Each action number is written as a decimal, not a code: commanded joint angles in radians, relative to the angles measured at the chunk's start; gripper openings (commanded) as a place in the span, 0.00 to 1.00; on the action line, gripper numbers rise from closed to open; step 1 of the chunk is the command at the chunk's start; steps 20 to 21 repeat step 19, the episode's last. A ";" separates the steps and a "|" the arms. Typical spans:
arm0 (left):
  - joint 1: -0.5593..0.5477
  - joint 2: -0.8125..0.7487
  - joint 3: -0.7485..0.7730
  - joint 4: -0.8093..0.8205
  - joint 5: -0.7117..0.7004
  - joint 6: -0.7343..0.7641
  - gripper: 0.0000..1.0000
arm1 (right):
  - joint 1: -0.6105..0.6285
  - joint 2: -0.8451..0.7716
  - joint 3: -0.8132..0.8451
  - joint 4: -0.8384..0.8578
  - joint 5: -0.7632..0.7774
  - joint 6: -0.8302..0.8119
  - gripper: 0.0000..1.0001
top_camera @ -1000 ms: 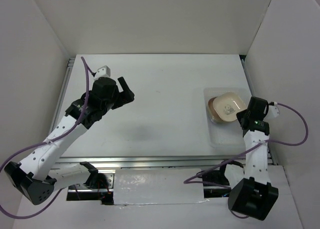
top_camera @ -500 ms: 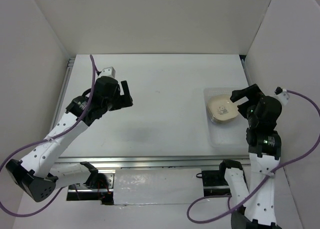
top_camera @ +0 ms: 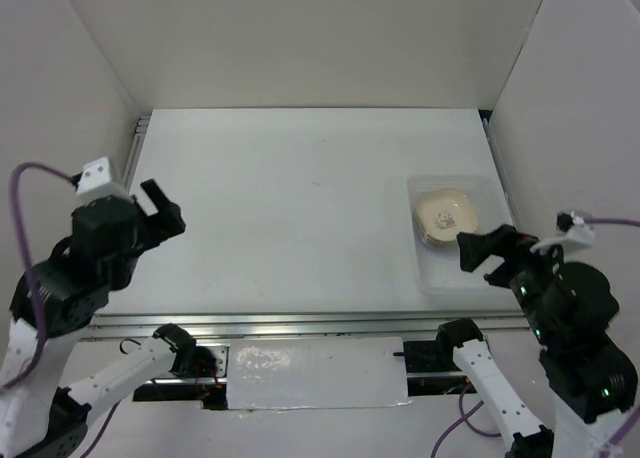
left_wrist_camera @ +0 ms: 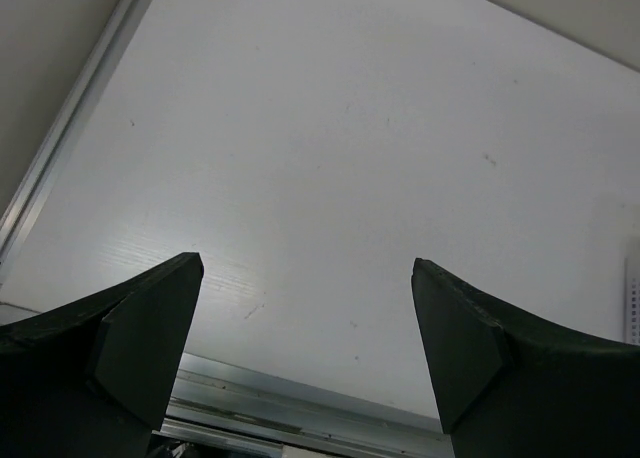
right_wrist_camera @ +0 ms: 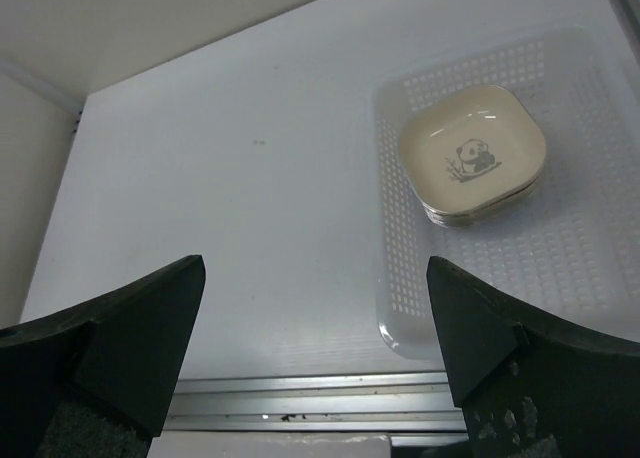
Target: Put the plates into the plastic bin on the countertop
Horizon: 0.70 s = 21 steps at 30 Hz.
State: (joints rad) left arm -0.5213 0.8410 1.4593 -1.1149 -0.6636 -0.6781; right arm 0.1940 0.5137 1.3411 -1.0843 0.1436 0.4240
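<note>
plates (right_wrist_camera: 472,158): stacked in plastic bin (right_wrist_camera: 396,278), at its far end | right gripper (top_camera: 487,254): released, empty, pulled back from over bin to its near edge | left gripper (top_camera: 152,210): released, empty, withdrawn farther left of bin

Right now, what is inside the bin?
The bin holds a stack of plates; the top one is cream with a panda. Those beneath show only edges; their count is hidden.

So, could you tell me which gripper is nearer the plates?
Right. The right gripper hovers above the plastic bin's near end, close to the plates; the left gripper is far off by the countertop's left edge.
</note>
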 commanded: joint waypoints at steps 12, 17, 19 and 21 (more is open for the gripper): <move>0.001 -0.551 -0.320 -0.080 -0.022 -0.181 0.99 | 0.113 -0.264 0.167 -0.302 0.109 0.010 1.00; -0.017 -0.557 -0.313 -0.109 -0.077 -0.228 0.99 | 0.125 -0.259 0.155 -0.290 0.111 0.012 1.00; -0.029 -0.551 -0.315 -0.112 -0.080 -0.238 0.99 | 0.124 -0.256 0.144 -0.287 0.123 0.013 1.00; -0.029 -0.551 -0.315 -0.112 -0.080 -0.238 0.99 | 0.124 -0.256 0.144 -0.287 0.123 0.013 1.00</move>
